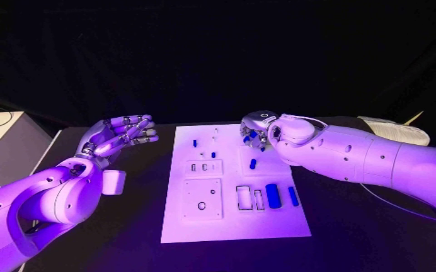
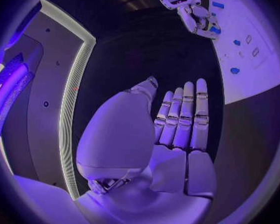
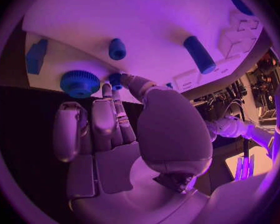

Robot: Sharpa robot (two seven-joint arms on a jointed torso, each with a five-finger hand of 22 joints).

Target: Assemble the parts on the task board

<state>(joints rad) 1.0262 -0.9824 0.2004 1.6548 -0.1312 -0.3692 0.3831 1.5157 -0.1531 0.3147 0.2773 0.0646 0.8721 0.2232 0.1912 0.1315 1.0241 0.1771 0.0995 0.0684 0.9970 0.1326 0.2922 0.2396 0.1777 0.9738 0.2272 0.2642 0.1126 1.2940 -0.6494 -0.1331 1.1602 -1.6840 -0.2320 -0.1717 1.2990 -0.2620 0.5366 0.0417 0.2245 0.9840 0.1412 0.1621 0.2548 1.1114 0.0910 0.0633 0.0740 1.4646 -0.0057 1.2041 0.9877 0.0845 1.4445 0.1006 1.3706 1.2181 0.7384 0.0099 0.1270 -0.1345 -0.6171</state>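
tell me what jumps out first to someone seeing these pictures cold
The flat white task board lies mid-table, dotted with small blue parts. The silver right hand reaches over its far edge, fingertips at a small blue peg beside a blue toothed gear. The silver left hand hovers off the board's left side, fingers straight, holding nothing.

Right hand (image 3: 130,134) above the white task board (image 3: 146,25), fingers (image 3: 118,92) pinching a small blue peg (image 3: 115,79) beside a blue gear (image 3: 79,83). Another peg (image 3: 117,49), a blue cylinder (image 3: 199,54) and a blue block (image 3: 36,56) sit on the board.
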